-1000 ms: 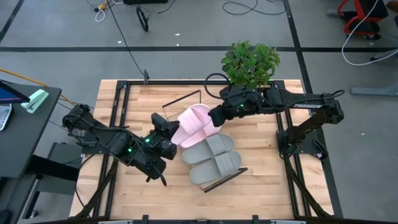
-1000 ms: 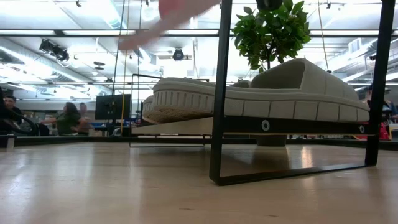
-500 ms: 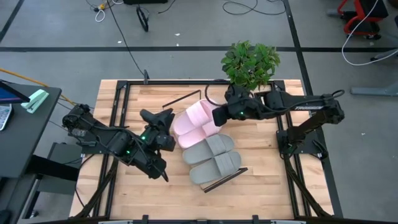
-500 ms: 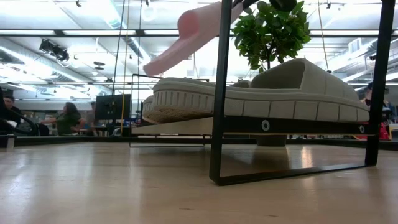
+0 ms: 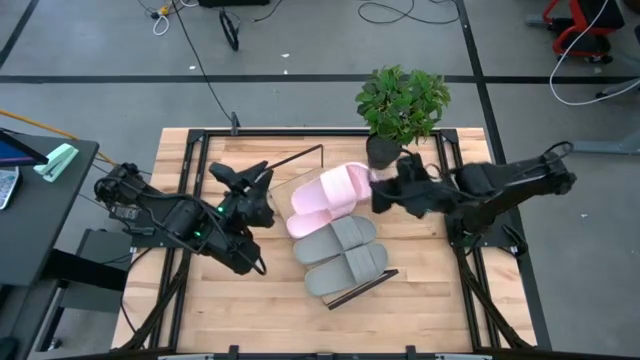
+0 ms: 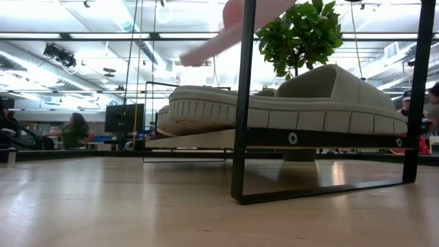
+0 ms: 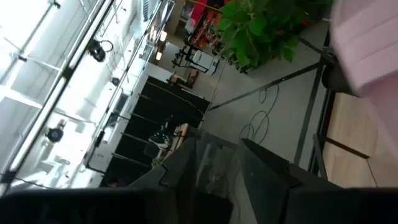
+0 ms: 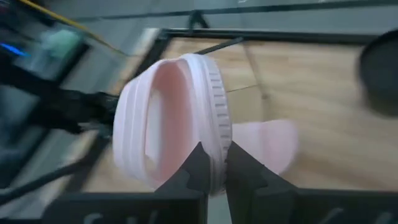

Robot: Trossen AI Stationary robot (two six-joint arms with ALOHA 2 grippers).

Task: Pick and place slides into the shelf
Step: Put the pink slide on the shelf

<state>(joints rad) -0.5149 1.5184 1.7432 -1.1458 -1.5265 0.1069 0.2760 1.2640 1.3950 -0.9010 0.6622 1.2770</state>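
Gripping pink slide (image 5: 335, 191), right fingers (image 8: 200, 163), no readable writing

Pink slide (image 8: 180, 124) in right pincer (image 8: 213, 163)

No writing, label, brand, number or sign can be read in any of the views. Nothing on the table carries lettering that shows, and the room behind is too far off and too blurred for any sign to be made out.

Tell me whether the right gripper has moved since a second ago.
Yes. In the high view the right gripper, shut on a pink slide, has shifted rightward, passing below the potted plant.
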